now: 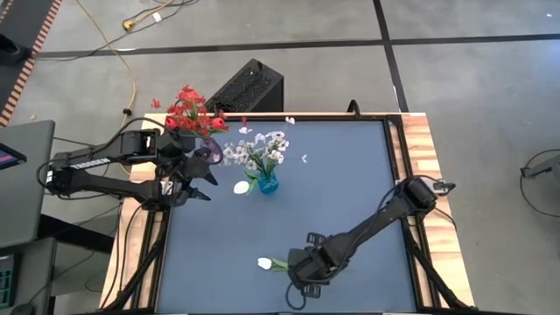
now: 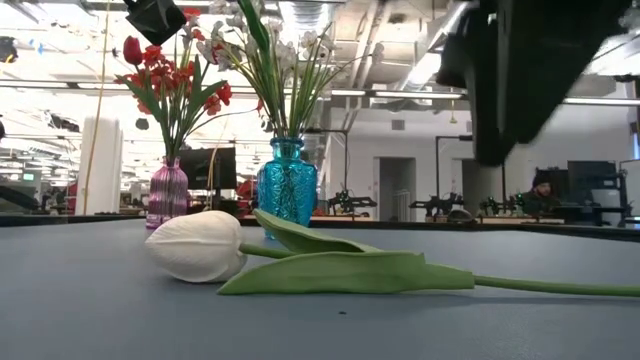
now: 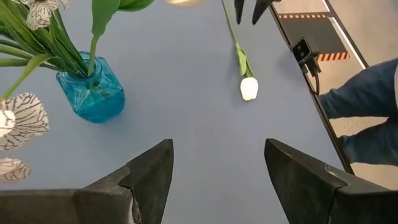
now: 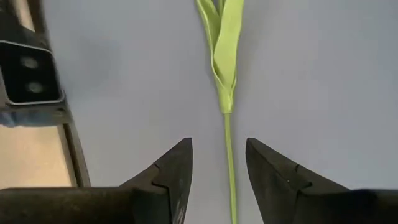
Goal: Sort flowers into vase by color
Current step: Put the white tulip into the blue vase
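Here, a wide grey-blue counter (image 1: 350,175) lies mostly bare.
Right claw (image 4: 217,165), fingers apart, straddles the white tulip bud's (image 2: 195,246) thin green stem near the front edge; left claw (image 3: 217,168) gapes beside the teal glass vase (image 1: 268,184).

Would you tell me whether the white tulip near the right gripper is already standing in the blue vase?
No, the white tulip lies flat on the table, apart from the blue vase, with the right gripper at its stem.
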Robot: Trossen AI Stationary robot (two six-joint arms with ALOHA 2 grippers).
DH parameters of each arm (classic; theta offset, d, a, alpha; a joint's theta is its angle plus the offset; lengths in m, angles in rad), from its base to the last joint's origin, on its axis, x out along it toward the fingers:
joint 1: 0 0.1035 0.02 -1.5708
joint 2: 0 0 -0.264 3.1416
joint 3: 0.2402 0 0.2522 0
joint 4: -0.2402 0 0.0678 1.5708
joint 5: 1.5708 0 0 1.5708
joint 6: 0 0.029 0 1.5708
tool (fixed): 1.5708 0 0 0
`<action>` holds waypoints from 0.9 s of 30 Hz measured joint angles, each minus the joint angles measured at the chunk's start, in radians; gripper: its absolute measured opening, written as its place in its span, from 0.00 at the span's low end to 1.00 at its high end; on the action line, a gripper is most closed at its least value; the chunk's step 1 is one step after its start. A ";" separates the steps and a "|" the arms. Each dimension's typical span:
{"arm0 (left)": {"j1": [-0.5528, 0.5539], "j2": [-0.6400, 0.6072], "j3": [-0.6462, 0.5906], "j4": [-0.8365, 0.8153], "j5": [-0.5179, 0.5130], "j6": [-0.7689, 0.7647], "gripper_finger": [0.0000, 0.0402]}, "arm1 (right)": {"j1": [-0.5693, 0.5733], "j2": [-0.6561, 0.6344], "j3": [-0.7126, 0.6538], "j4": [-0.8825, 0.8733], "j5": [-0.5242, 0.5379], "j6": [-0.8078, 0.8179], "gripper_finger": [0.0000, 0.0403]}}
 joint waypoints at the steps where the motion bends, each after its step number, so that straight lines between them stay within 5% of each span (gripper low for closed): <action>1: 0.000 0.000 0.000 0.000 0.000 0.000 0.60 | -0.004 -0.004 -0.001 0.002 0.003 -0.002 0.44; 27: 0.000 0.000 0.000 -0.003 0.000 -0.031 0.60 | 0.026 0.051 -0.229 0.309 0.037 -0.001 0.43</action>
